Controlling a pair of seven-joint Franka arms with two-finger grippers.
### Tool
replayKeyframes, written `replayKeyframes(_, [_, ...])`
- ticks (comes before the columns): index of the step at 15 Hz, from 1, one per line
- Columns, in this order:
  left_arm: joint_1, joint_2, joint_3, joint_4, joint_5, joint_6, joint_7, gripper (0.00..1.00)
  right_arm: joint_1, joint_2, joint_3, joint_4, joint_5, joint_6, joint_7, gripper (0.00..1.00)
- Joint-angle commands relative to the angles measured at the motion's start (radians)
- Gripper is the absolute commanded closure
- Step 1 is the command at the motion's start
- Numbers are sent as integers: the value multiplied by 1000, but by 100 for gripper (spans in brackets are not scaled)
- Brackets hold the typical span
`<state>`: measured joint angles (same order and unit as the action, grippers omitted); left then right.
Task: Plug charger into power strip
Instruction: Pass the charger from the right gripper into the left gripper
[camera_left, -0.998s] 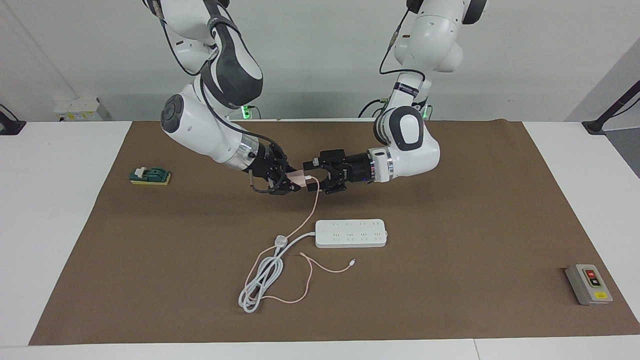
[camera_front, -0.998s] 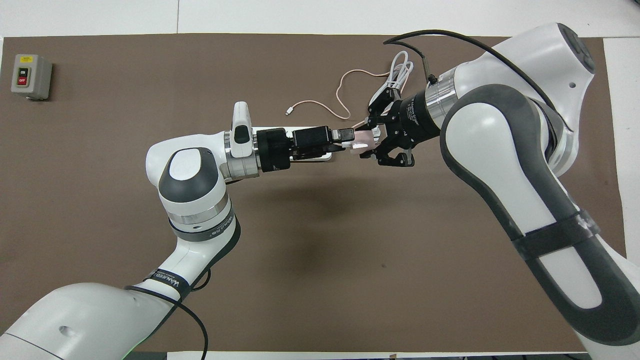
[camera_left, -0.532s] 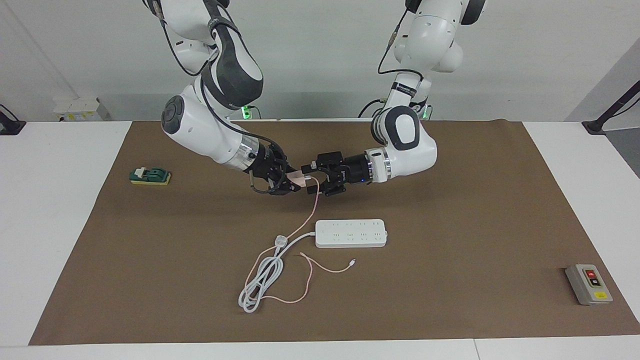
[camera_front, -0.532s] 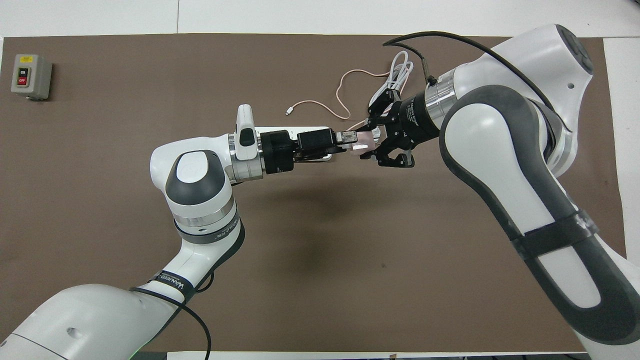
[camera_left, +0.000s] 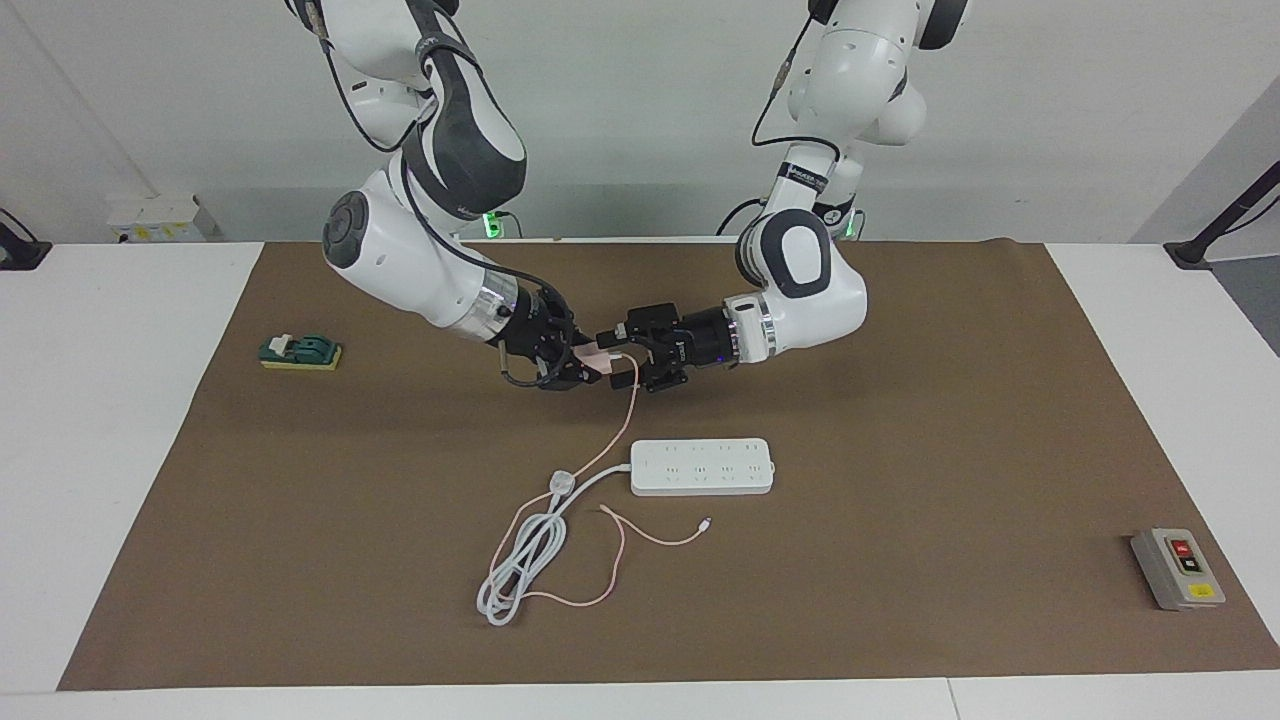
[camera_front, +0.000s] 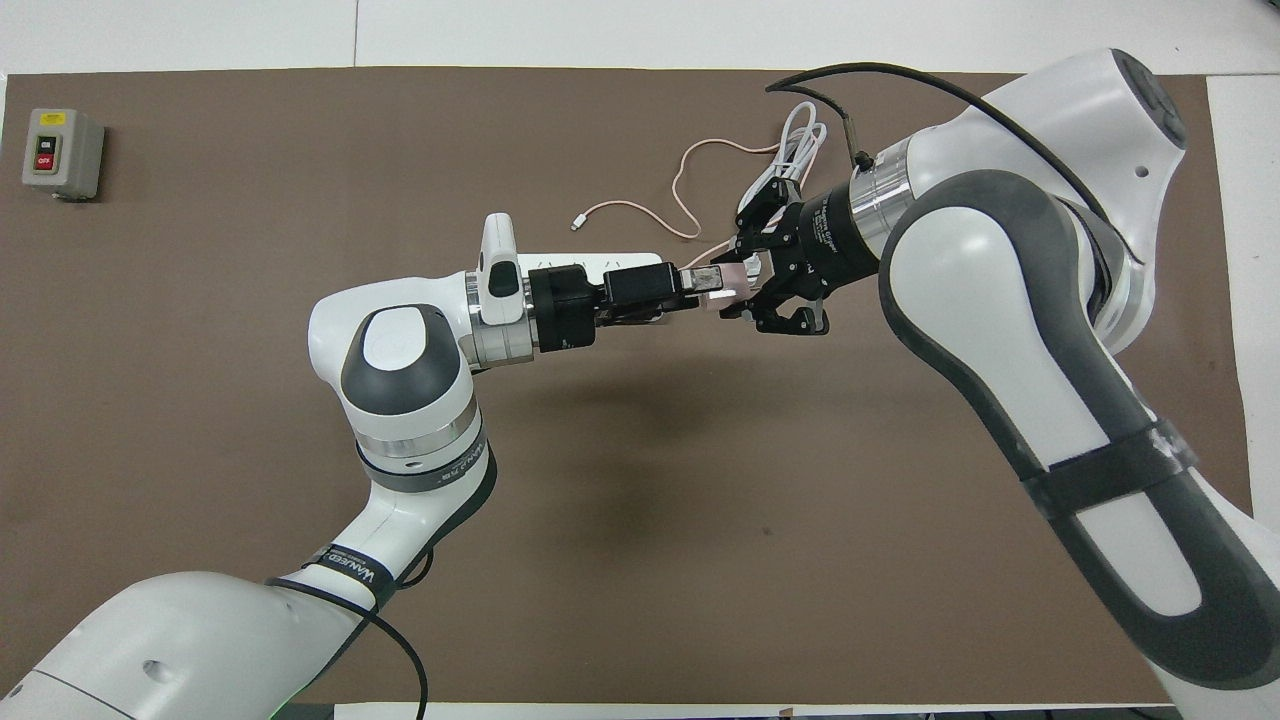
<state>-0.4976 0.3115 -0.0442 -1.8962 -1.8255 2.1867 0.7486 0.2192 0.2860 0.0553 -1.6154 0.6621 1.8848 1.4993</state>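
I am watching long flat white power strip (camera_left: 702, 466) lying on brown mat (camera_left: 900, 420). Right gripper (camera_left: 592, 362) pinching small pale pink cube charger (camera_left: 597, 353) above mat; left gripper (camera_left: 622, 358) spread around it.

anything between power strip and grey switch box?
No: bare brown mat between the power strip and the grey switch box, clearest in the facing view.

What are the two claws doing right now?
Right gripper: shut on the charger, above the mat.
Left gripper: open around the charger, no grip yet.
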Motion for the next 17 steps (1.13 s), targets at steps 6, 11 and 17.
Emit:
replayKeyframes(6, [-42,-15,6,29,32,63,-58,0,-11,-16,8,-14,10,-9,-22,100])
replayKeyframes(11, [-46,-15,4,28,34,62,-61,0,-11,-16,6,-12,13,-9,-21,100])
replayKeyframes(17, [-36,-19,12,25,64,57,-64,0,-11,-16,8,-11,14,-10,-21,100])
